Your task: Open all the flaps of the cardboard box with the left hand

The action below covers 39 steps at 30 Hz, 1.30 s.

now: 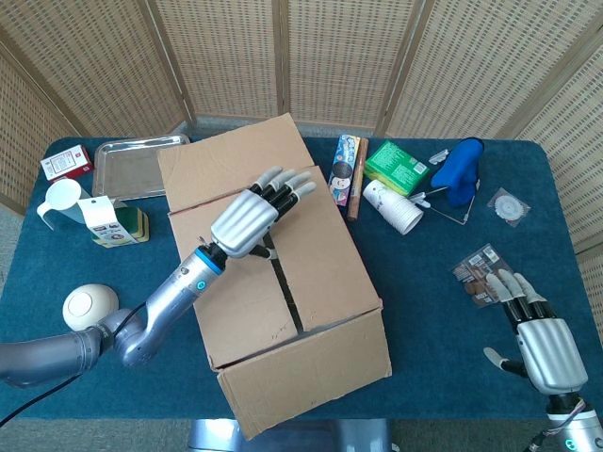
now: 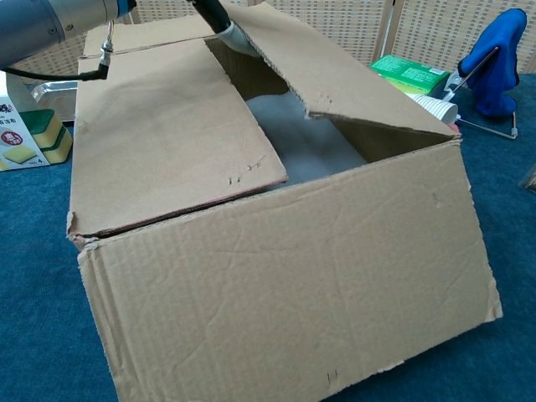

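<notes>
Cardboard box (image 1: 283,282) is seen near the middle of the blue table (image 1: 433,282), short side toward the robot. The far flap (image 1: 231,160) and the near flap (image 2: 293,293) are already folded outward. Two inner flaps remain: the left inner flap (image 2: 159,142) lies flat across the opening, while the right inner flap (image 2: 335,79) is tilted up along its free edge, so a dark gap into the box is exposed in the chest view.

The left robot hand (image 1: 252,218) is held over the seam between the inner flaps, fingers spread and extended; one fingertip (image 2: 224,23) is hooked under the raised edge of the right inner flap. Nothing is gripped. The right robot hand (image 1: 545,347) is held at the near right of the table, fingers apart and empty, well clear of the box.

Handling, as judged: the corrugated board is light and stiff, and hinges only at its crease, with some spring-back likely. It is best taken along the free edge near the seam, lifted from below and swept outward past upright. The box may slide on the cloth if pushed sideways.

Silver tray (image 1: 137,165) and paper cup (image 1: 394,207) are noted beside the box.
</notes>
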Each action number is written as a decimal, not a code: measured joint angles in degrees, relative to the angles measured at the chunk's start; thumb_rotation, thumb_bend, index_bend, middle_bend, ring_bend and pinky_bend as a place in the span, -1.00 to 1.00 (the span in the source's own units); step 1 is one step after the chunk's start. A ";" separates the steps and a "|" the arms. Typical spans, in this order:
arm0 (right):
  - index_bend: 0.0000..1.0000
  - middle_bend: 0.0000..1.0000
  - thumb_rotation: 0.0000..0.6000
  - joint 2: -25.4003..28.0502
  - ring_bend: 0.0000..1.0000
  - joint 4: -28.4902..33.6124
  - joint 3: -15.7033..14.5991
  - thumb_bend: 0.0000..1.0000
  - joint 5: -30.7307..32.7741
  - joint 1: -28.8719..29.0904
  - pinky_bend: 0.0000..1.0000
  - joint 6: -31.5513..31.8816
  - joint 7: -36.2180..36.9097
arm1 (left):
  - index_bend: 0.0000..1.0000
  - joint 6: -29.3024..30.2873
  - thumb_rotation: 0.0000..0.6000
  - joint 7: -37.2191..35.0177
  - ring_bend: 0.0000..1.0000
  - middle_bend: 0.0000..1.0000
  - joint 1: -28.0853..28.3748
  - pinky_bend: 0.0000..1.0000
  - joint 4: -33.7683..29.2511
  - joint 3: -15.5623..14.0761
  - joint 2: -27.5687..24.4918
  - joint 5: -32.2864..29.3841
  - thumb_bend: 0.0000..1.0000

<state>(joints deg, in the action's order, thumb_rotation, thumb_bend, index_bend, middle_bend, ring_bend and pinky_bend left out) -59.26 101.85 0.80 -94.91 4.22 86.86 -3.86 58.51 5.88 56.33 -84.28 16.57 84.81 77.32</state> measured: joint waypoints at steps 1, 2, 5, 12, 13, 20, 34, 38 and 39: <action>-1.00 -1.00 1.00 -0.02 -1.00 -0.01 0.00 -1.00 -0.02 0.03 -0.54 -0.05 0.00 | -0.98 0.00 1.00 0.02 -1.00 -1.00 0.16 -0.94 0.25 0.25 0.05 -0.05 -0.04; -1.00 -1.00 1.00 -0.02 -1.00 -0.01 -0.01 -1.00 -0.02 0.06 -0.54 -0.09 0.02 | -0.98 -0.06 1.00 0.05 -1.00 -1.00 0.38 -0.94 0.46 0.53 0.12 -0.20 -0.04; -1.00 -1.00 1.00 0.04 -1.00 0.02 0.00 -1.00 0.06 0.11 -0.54 -0.18 0.20 | -0.98 -0.38 1.00 0.09 -1.00 -1.00 1.28 -0.94 1.23 1.65 0.56 -0.88 -0.04; -1.00 -1.00 1.00 0.43 -1.00 0.09 0.22 -1.00 0.56 0.11 -0.54 -0.12 1.00 | -0.98 -0.96 1.00 0.63 -1.00 -1.00 4.12 -0.94 3.62 4.18 2.64 -2.12 -0.04; -1.00 -1.00 1.00 0.49 -1.00 0.09 0.25 -1.00 0.64 0.10 -0.54 -0.11 1.15 | -0.99 -0.91 1.00 0.89 -1.00 -1.00 4.69 -0.94 4.03 4.66 3.04 -2.21 -0.04; -1.00 -1.00 1.00 0.97 -1.00 0.14 0.46 -1.00 1.30 0.09 -0.54 -0.14 2.24 | -1.00 -0.36 1.00 1.77 -1.00 -1.00 7.57 -0.95 6.96 6.60 5.47 -2.26 -0.04; -1.00 -1.00 1.00 0.87 -1.00 -0.12 0.35 -1.00 1.73 -0.09 -0.54 -0.28 2.19 | -1.00 3.46 1.00 -5.23 -1.00 -1.00 21.21 -0.91 30.77 13.65 20.56 -2.00 -0.04; -1.00 -1.00 1.00 0.98 -1.00 -0.10 0.47 -1.00 1.83 -0.11 -0.54 -0.17 2.43 | -1.00 4.33 1.00 -5.85 -1.00 -1.00 22.05 -0.90 31.95 13.56 21.32 -2.30 -0.04; -1.00 -1.00 1.00 0.99 -1.00 -0.09 0.46 -1.00 1.84 -0.09 -0.54 -0.24 2.47 | -1.00 4.43 1.00 -5.94 -1.00 -1.00 21.88 -0.90 31.80 13.24 21.19 -2.36 -0.04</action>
<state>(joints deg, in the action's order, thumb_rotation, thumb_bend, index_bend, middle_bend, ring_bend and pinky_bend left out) -58.27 101.76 1.25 -93.07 4.13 86.62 -1.39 62.94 -0.06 78.21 -52.47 29.82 106.00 74.96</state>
